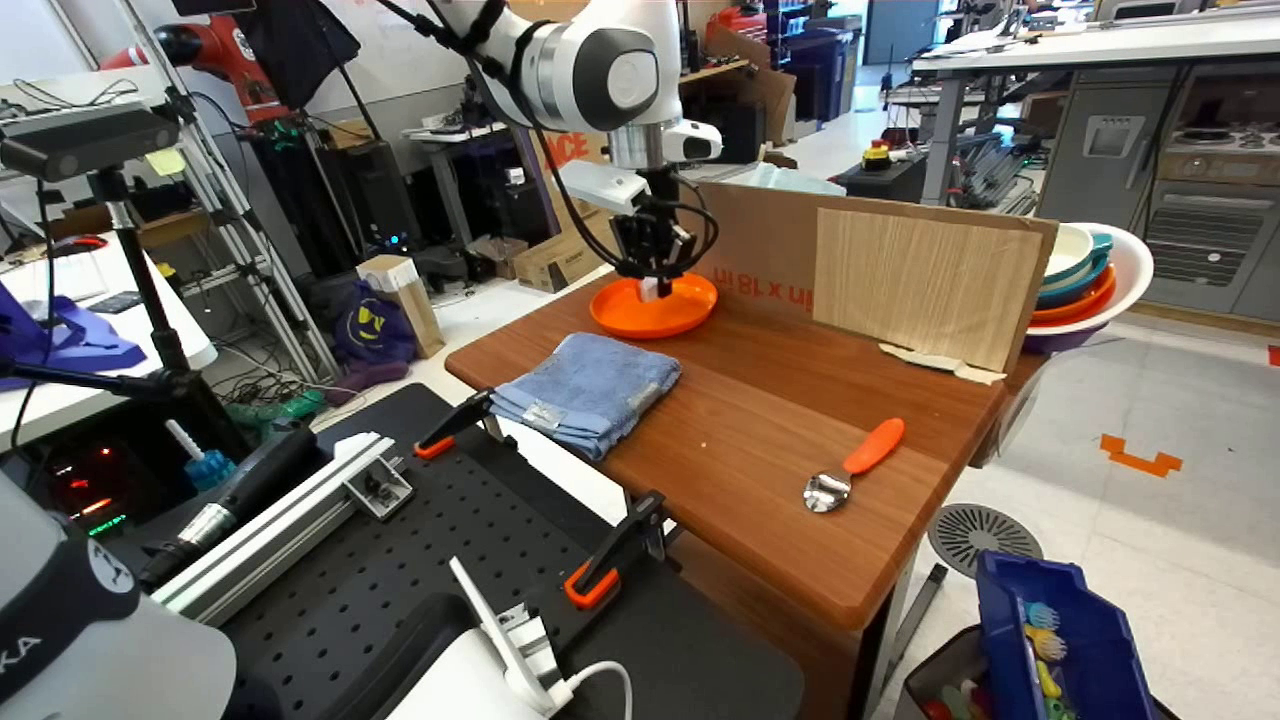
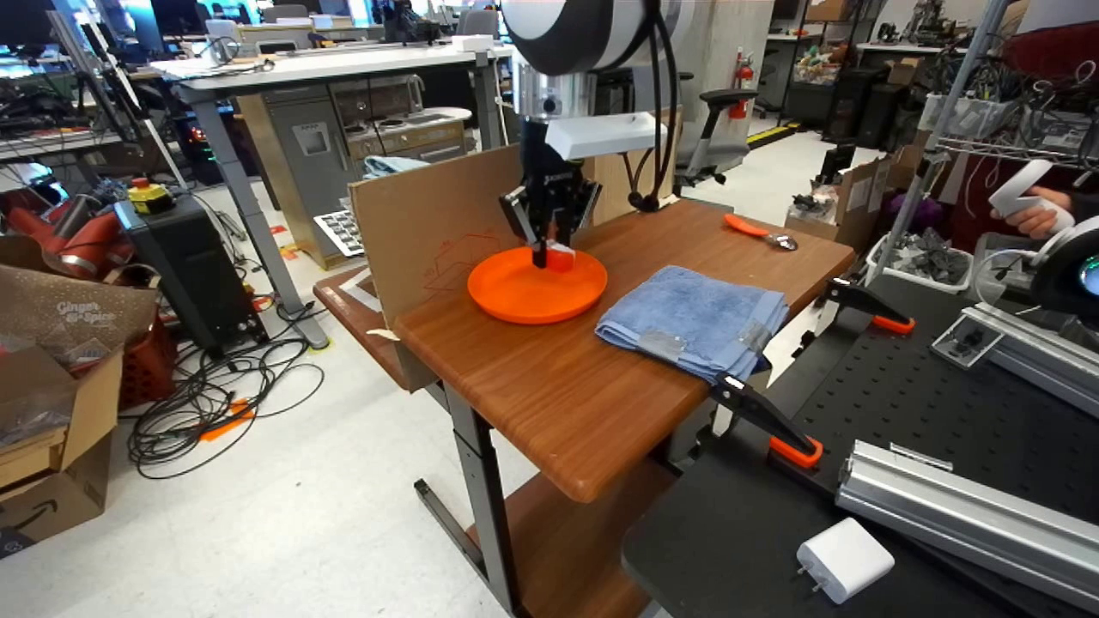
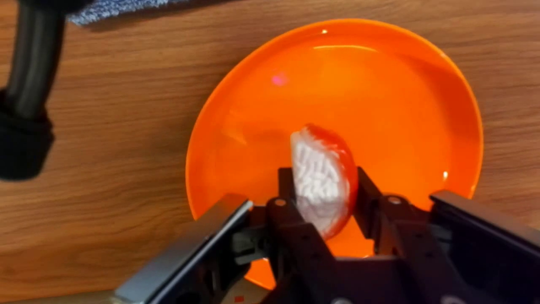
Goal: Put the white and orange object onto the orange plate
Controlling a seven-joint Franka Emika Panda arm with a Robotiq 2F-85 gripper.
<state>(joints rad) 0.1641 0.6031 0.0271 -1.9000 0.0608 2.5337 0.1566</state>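
The white and orange object has a white grainy face and a rounded orange-red edge. My gripper is shut on it in the wrist view, one finger against each side. The round orange plate lies directly below them. In both exterior views the object is low over the plate, between the fingertips of the downward-pointing gripper. I cannot tell whether the object touches the plate.
A folded blue cloth lies beside the plate. A metal utensil with an orange handle lies farther along the wooden table. A cardboard panel stands along the edge behind the plate. Black clamps sit at the cloth-side edge.
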